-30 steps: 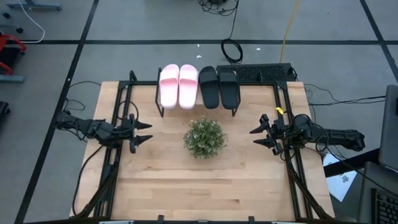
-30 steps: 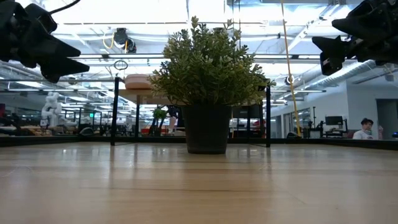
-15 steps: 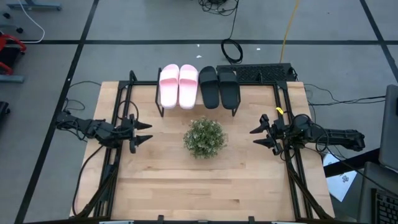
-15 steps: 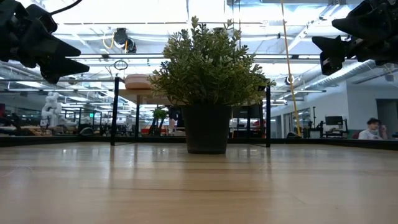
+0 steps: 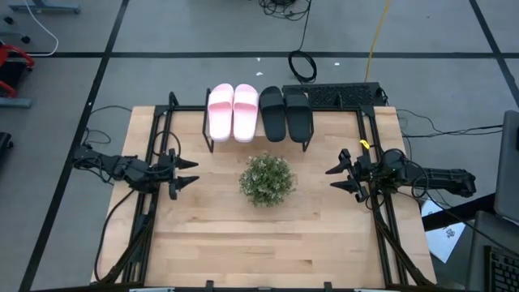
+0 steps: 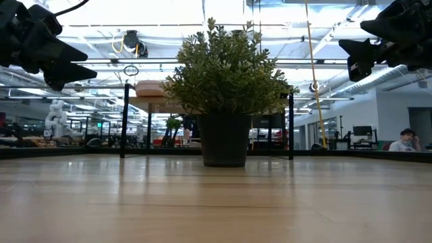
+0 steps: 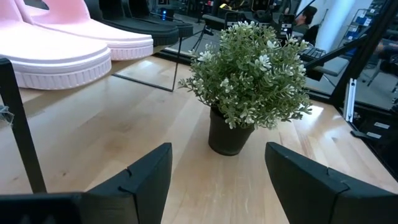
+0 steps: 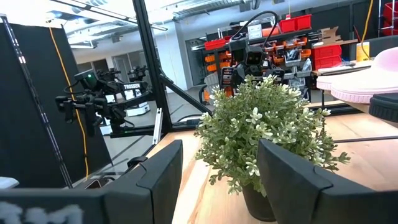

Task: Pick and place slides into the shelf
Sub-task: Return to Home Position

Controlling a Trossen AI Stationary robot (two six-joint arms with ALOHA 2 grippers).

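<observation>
Two light pink slides (image 5: 233,112) and two black slides (image 5: 285,113) lie side by side, soles down, on the shelf's plank top (image 5: 258,138) at the table's far edge; the pink pair (image 7: 68,43) also shows in the left wrist view. My left gripper (image 5: 191,172) hovers open above the table's left side, pointing right. My right gripper (image 5: 331,178) hovers open above the right side, pointing left. Neither is near the slides.
A potted green plant (image 5: 266,179) stands mid-table between the two grippers, in front of the shelf. Black frame rails (image 5: 154,154) run along the table's left and right sides. Bare wooden tabletop (image 5: 268,243) stretches toward the near edge.
</observation>
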